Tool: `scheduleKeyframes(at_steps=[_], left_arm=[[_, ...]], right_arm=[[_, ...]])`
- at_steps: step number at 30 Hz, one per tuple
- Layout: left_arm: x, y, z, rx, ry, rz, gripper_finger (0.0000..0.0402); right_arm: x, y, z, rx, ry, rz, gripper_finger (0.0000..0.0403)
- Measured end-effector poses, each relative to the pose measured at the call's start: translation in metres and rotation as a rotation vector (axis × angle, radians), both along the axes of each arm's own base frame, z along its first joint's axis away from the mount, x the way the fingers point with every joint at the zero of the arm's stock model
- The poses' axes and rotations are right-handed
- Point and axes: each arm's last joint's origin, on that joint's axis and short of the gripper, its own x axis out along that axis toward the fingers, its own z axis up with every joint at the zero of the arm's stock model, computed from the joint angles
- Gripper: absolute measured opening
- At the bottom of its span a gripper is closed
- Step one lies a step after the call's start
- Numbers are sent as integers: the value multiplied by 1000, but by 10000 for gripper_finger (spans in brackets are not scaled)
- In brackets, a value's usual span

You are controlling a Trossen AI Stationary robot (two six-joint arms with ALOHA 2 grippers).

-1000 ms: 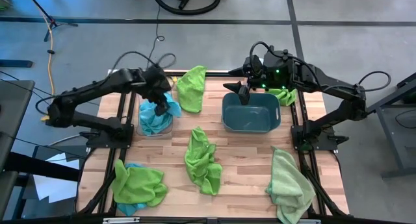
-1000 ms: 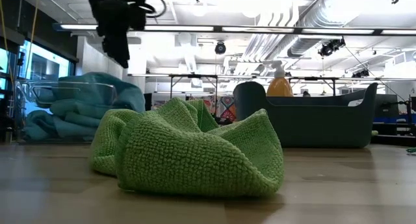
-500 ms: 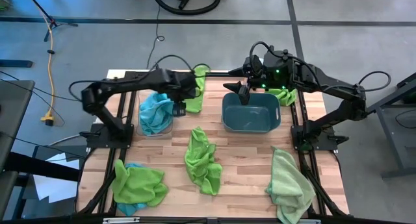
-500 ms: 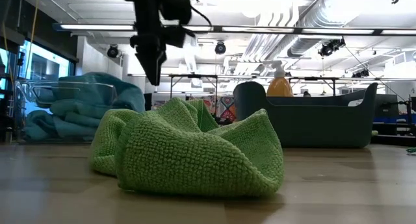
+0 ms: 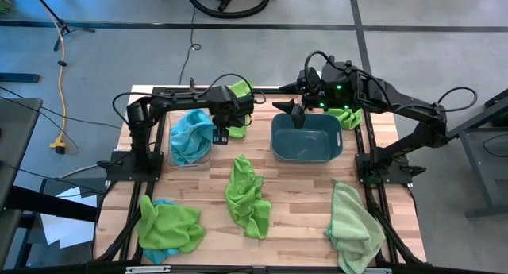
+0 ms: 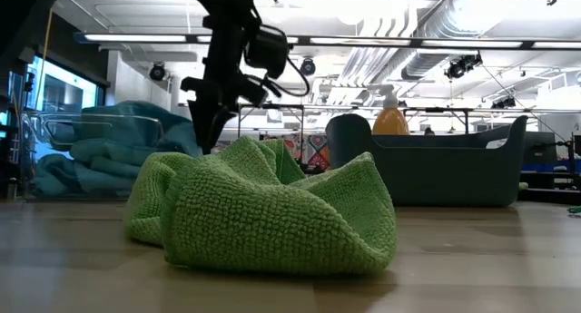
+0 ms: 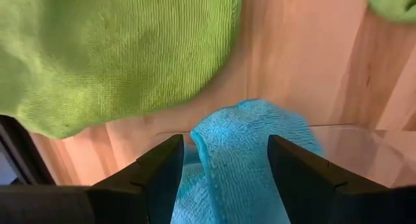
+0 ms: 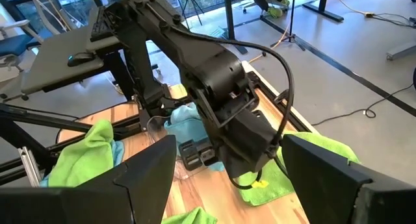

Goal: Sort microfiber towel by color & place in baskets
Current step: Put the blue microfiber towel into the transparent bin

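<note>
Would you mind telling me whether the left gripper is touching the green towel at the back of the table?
Cannot tell. In the high view the left gripper overlaps the green towel, but height is hidden; its wrist view shows open fingers over the blue towel, no contact visible.

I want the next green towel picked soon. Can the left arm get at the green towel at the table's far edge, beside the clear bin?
Probably yes: the left gripper hangs open right beside that green towel, with nothing between them; the clear bin stands to the other side.
</note>
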Motion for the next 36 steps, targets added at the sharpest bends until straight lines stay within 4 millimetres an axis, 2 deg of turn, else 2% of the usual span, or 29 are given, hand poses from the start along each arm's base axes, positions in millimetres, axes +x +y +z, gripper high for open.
scheduleKeyframes(at_steps=[7,20,22,24,28,29,36], left_arm=[[-1,-1,-7,-25,56,-8,213],[-9,-1,-5,-57,130,-20,205],[-9,-2,-5,-64,135,-24,186],[-10,-2,-5,-79,143,-26,151],[-12,-4,-4,-99,166,-17,36],[-13,-4,-4,-96,166,-4,19],[-16,-3,5,-76,134,39,3]], right_arm=[[-1,0,-2,14,18,-5,277],[-1,0,-2,20,23,-6,277],[-1,0,-2,19,23,-6,277],[-1,0,-2,18,23,-6,277],[-1,0,-3,17,25,-5,277],[-1,0,-3,17,25,-5,277],[-1,0,-3,28,28,-9,277]])
